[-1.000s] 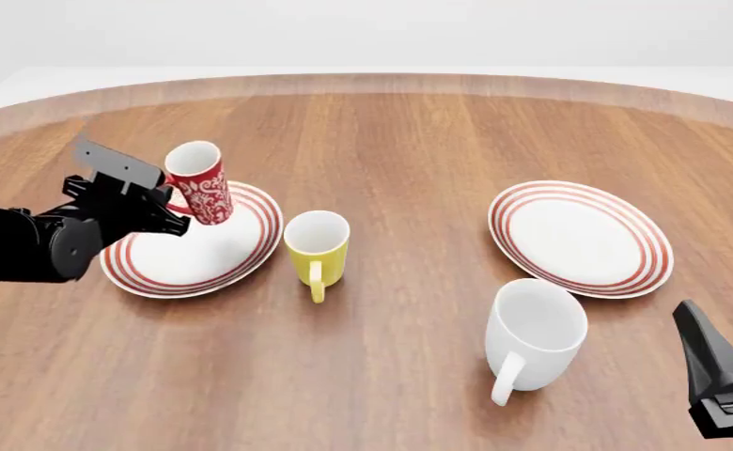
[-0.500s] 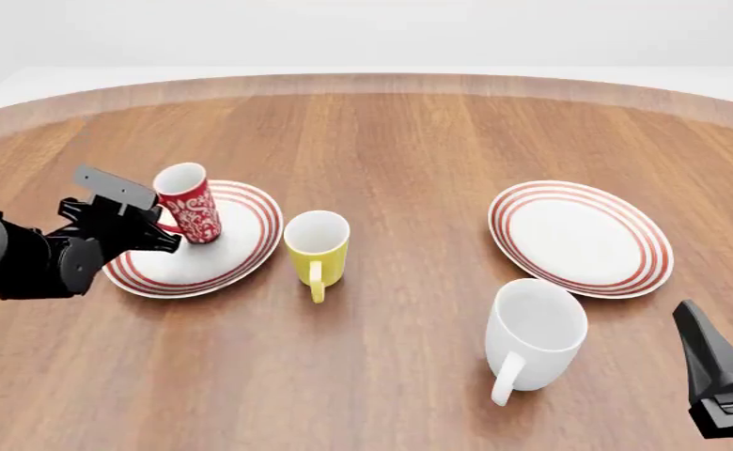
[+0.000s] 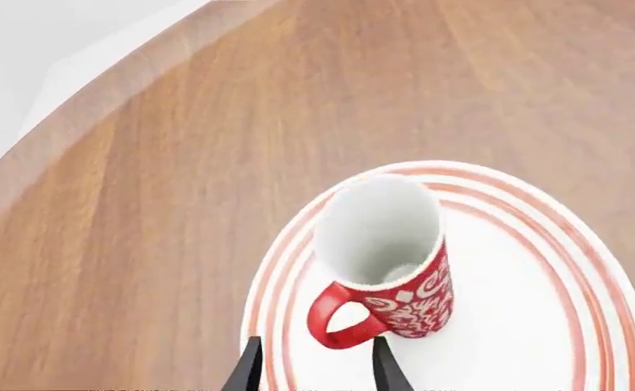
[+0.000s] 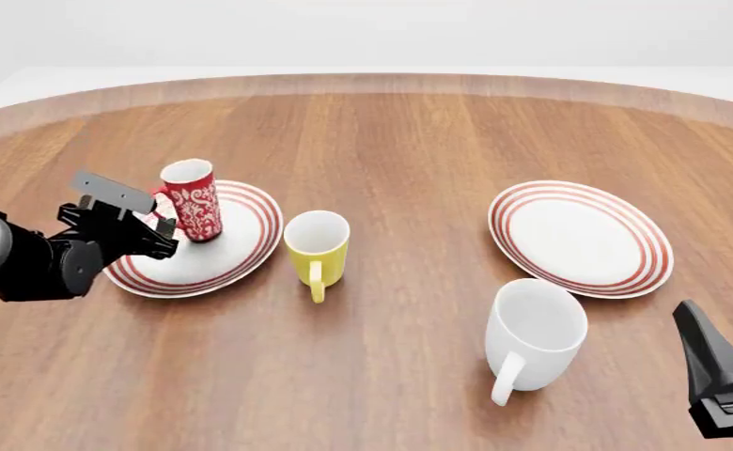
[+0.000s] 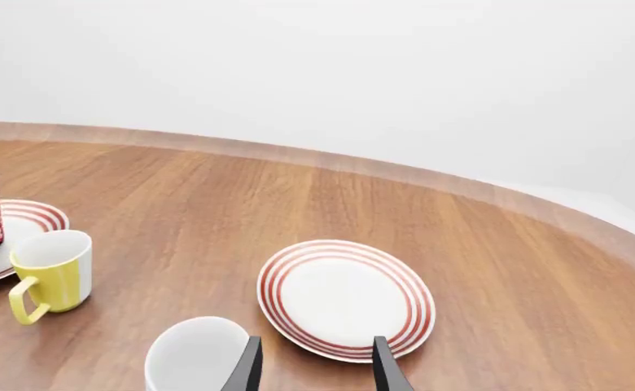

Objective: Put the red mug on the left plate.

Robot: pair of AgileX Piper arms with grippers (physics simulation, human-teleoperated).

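The red mug [image 4: 193, 200] with its white floral pattern stands upright on the back part of the left plate [image 4: 216, 256], handle turned toward my left arm. My left gripper [image 4: 157, 225] is open just short of that handle, and its fingers do not touch it. Seen from the left wrist, the red mug [image 3: 388, 252] rests on the ringed plate [image 3: 513, 318], and the handle lies just ahead of the gap in the left gripper [image 3: 315, 371]. My right gripper [image 4: 708, 352] is open at the near right edge, far from the mug.
A yellow mug [image 4: 315, 246] stands just right of the left plate. A large white mug [image 4: 536, 331] sits near the front right, in front of the second ringed plate [image 4: 580, 237]. The right wrist view shows that plate [image 5: 345, 297] and the white mug [image 5: 198, 354].
The red mug came down from a tilted hold in the air to stand upright on the left plate. My left gripper let go of it and drew back slightly. The right arm stayed still.
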